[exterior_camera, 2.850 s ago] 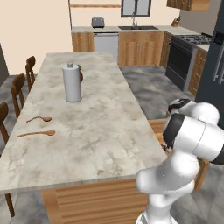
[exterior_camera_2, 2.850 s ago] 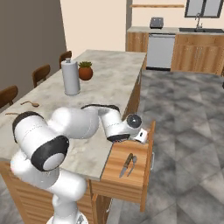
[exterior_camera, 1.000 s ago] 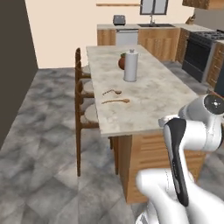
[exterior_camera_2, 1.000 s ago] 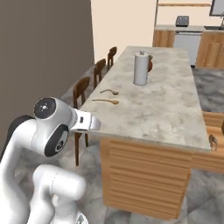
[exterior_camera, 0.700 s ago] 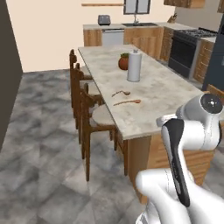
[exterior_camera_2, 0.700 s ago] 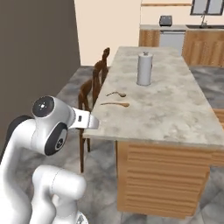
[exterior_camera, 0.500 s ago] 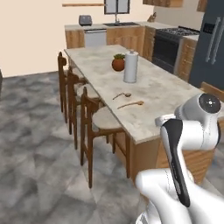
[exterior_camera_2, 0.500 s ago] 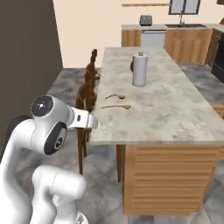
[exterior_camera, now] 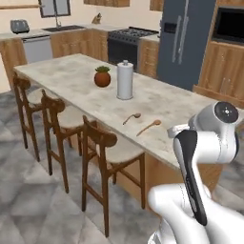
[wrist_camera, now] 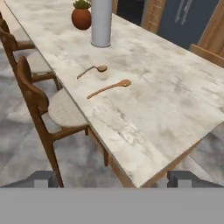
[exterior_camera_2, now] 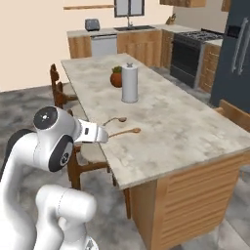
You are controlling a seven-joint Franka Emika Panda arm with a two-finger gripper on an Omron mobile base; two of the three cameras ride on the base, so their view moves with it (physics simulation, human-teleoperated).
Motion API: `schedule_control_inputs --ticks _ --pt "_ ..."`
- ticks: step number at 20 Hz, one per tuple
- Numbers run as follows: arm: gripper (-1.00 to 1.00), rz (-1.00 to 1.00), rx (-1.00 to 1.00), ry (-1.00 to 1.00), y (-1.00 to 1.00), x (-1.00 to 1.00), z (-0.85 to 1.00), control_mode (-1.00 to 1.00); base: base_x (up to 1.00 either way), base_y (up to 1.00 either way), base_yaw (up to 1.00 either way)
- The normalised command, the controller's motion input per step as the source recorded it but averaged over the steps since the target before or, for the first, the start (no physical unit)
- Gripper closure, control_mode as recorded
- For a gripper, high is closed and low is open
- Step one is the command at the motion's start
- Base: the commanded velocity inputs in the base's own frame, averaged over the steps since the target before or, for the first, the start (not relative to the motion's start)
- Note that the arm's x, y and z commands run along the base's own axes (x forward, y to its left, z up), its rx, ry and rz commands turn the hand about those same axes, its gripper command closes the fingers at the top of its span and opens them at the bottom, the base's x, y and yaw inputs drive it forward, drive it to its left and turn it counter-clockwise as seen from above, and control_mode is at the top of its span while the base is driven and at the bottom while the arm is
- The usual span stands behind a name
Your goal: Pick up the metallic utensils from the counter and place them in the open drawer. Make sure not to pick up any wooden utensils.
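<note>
Two utensils, an orange-brown wooden spoon and a brownish metallic one, lie side by side on the marbled counter (wrist_camera: 166,96) near its stool-side edge. They also show in the left base view (exterior_camera: 149,127) (exterior_camera: 132,117) and the right base view (exterior_camera_2: 124,132) (exterior_camera_2: 114,119). My gripper (wrist_camera: 113,177) hovers off the counter's corner, open, with nothing between its fingertips. No other metallic utensils are in view. Past the counter's far edge a brown wooden panel, the drawer (exterior_camera_2: 233,115), juts out; its inside is hidden.
A tall grey canister (exterior_camera_2: 129,84) and a potted plant (exterior_camera_2: 116,77) stand further along the counter. Wooden bar stools (exterior_camera: 102,147) line the near side, one (wrist_camera: 48,109) right below the spoons. Stove and dark fridge (exterior_camera: 183,43) stand behind.
The whole picture has shifted: the base has driven round the island's end to the stool side. The spoons have not moved on the counter and the gripper has stayed open.
</note>
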Motion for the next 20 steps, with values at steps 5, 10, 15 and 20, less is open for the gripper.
schedule_control_inputs --ticks 5,10,15,20 --pt "-1.00 0.00 0.00 0.00 0.00 0.00 0.00 1.00 0.30 1.00 -0.64" --pt "-1.00 0.00 0.00 0.00 0.00 0.00 0.00 1.00 0.23 0.99 -0.64" --pt "-1.00 -0.08 0.00 0.02 0.18 0.19 -0.01 -1.00 0.37 0.75 -0.44" --pt "-1.00 -0.34 0.00 0.24 0.84 1.00 0.00 -1.00 0.00 0.00 0.00"
